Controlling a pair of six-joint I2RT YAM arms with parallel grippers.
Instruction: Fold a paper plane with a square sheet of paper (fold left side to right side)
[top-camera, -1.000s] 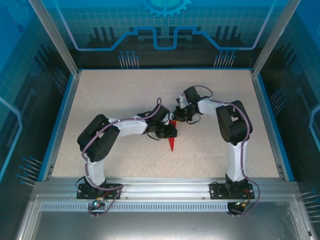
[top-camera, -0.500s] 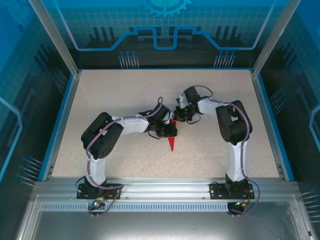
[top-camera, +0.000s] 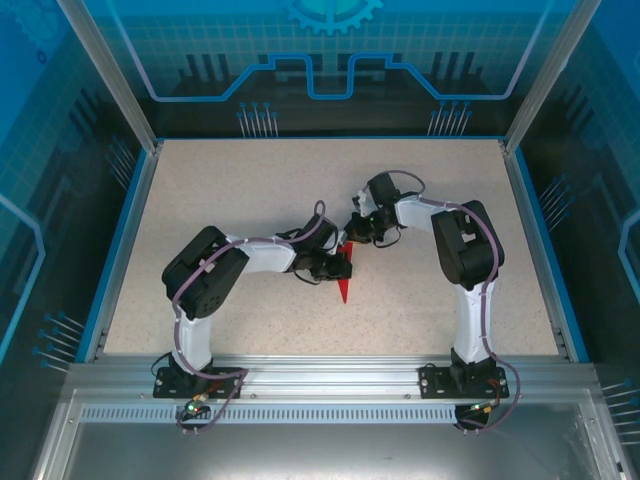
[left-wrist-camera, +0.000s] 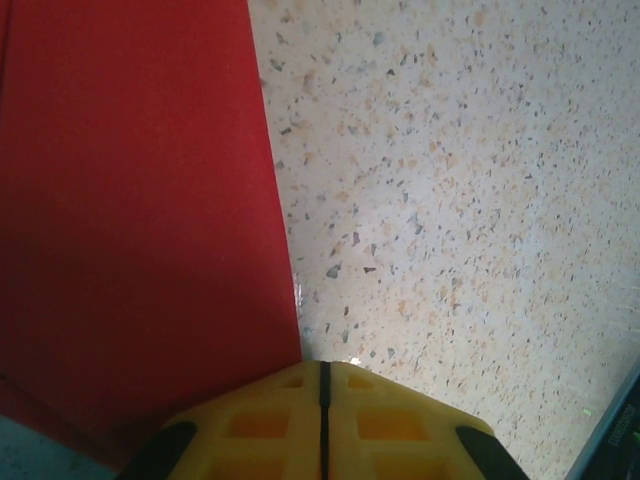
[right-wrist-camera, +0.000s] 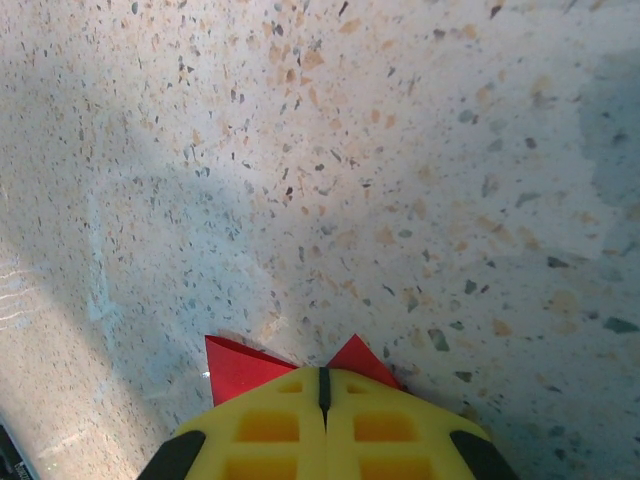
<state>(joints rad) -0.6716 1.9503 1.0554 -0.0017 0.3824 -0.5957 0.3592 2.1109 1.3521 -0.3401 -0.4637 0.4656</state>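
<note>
One bright red paper plane (top-camera: 343, 288), a slim creased dart, lies flat near the middle of the speckled beige tabletop (top-camera: 220, 200), its point toward the arm bases. At its left edge sits the left gripper (left-wrist-camera: 323, 400), yellow fingers pressed together. At the wide far end, the right gripper (right-wrist-camera: 323, 392) is likewise closed, two red corners peeking past its tips.

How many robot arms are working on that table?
2. The left arm reaches in from its base at the near-left edge, and the right arm from the near-right. Both meet at the red folded paper mid-table. No other arm seems to be hidden.
</note>
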